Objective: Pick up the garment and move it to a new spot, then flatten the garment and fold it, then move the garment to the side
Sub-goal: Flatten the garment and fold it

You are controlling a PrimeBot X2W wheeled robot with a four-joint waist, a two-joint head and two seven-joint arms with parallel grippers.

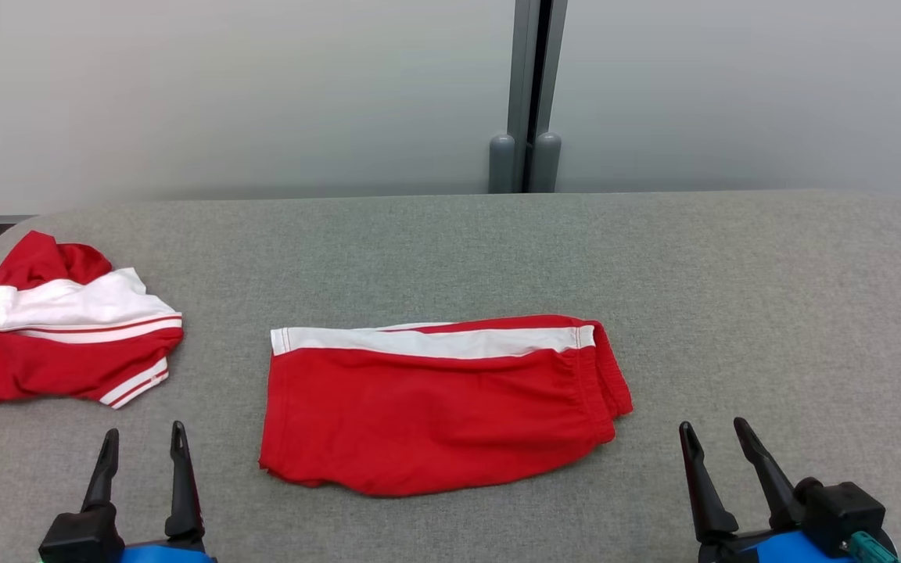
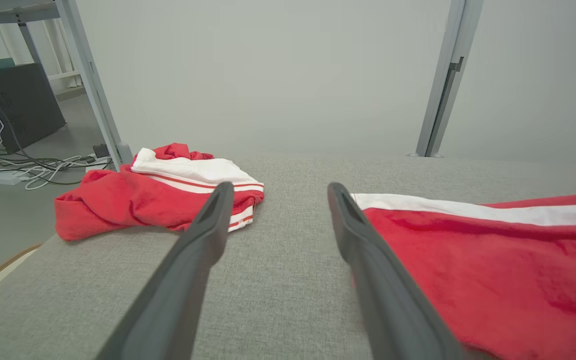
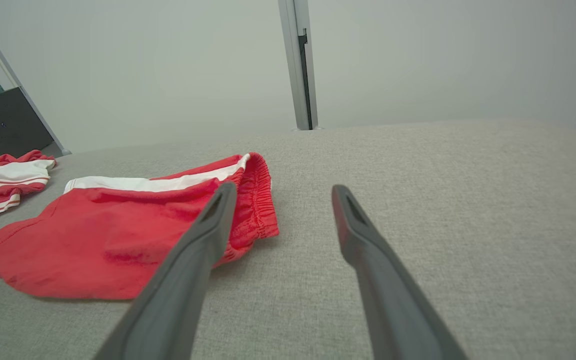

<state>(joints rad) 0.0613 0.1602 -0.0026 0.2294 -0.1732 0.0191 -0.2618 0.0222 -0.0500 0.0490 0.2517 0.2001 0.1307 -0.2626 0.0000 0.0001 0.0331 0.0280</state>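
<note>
Shorts: I see the shorts (image 1: 435,407) lying flat mid-table on the near half, between my grippers and touching neither.
Left gripper: the left gripper (image 1: 145,430) is near left, fingers apart and empty, over bare cloth.
Right gripper: the right gripper (image 1: 712,424) is near right, fingers apart and empty, just right of the waistband.
Edges: the table (image 1: 771,281) has a rounded far edge along the wall. The top (image 1: 59,336) sits at the left edge.
Open room: the right third is bare, as is a strip between top and shorts.
Left wrist adds: floor past the left edge, with cables (image 2: 18,167) and a dark box (image 2: 13,105).
Right wrist adds: a gathered elastic waistband at the shorts' right end.
Materials: the table has a grey woven cover. The shorts are red with a white band along the far side. The top is crumpled, red and white, with striped cuffs.
</note>
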